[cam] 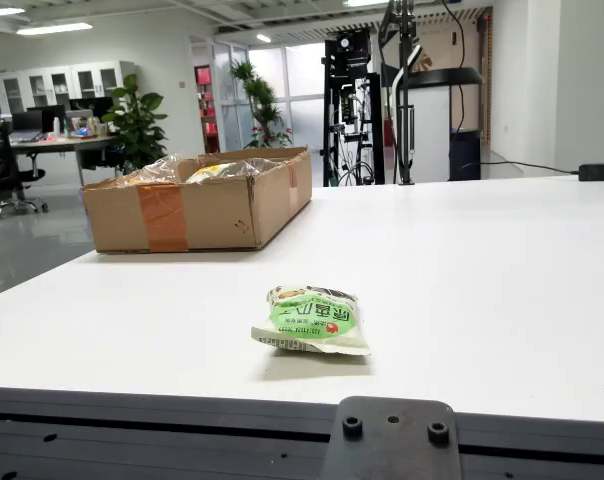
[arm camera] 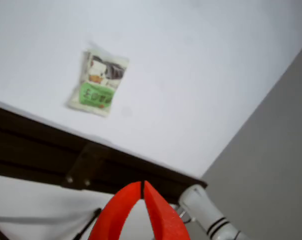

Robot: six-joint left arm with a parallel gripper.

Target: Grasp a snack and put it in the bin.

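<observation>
One crinkly green-and-white snack packet (cam: 310,320) lies flat on the smooth white table (cam: 482,290), lower centre of the fixed view. Farther back, upper left, an open cardboard box (cam: 197,205) patched with orange tape holds clear-wrapped items (cam: 197,170). Red gripper (arm camera: 142,186) tips meet, clenched on nothing, at the bottom of the riding view.

The snack (cam: 312,320) wore glossy printed plastic; the table (cam: 502,280) looked smooth, matt white; the bin (cam: 202,210) was plain taped cardboard.
</observation>
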